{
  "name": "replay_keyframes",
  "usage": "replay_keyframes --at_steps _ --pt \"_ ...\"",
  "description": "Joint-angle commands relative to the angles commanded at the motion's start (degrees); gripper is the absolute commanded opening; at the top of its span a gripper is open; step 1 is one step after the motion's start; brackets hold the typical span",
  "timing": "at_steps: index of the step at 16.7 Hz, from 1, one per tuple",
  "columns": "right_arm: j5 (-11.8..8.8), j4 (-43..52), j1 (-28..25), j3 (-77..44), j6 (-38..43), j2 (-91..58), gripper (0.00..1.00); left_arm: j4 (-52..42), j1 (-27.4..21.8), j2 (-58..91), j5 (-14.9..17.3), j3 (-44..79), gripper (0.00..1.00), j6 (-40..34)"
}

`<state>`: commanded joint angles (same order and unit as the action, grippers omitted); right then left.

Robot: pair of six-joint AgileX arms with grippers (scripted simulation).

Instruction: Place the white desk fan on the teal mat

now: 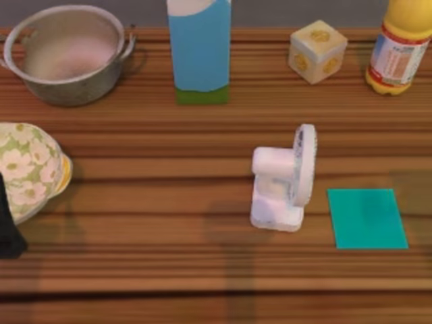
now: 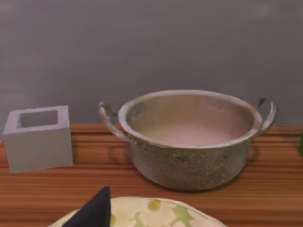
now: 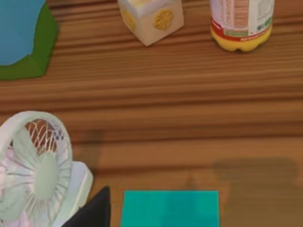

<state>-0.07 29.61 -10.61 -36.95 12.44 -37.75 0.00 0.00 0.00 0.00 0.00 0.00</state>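
We see the white desk fan [image 1: 282, 183] upright on the surface, just left of the teal mat [image 1: 366, 217], untouched. Our right end effector looks nearer; its opening, we cannot tell. Left arm parked far left.

A striped, matt wood grain is shown on the bench [image 1: 135, 202]. The white desk fan [image 1: 280, 185] looks of smooth plastic; the teal mat [image 1: 367, 217] is flat and matt. Dull, speckled metal forms the pot [image 1: 67, 54].
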Motion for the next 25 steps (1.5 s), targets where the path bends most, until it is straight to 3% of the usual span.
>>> replay_keyframes --at_steps 9,14,18,25 --pt "0.1 36.2 -13.3 -53.7 17.4 -53.5 1.0 0.0 0.0 0.0 0.0 0.0 1.0 0.0" --pt "0.2 51.5 -18.6 -75.5 24.5 -75.7 1.0 0.0 0.0 0.0 0.0 0.0 1.0 0.0" --pt "0.3 58.1 -20.7 -83.6 27.4 -84.4 1.0 0.0 0.0 0.0 0.0 0.0 1.0 0.0" --pt "0.3 58.4 -20.6 -83.9 27.6 -85.1 1.0 0.0 0.0 0.0 0.0 0.0 1.0 0.0"
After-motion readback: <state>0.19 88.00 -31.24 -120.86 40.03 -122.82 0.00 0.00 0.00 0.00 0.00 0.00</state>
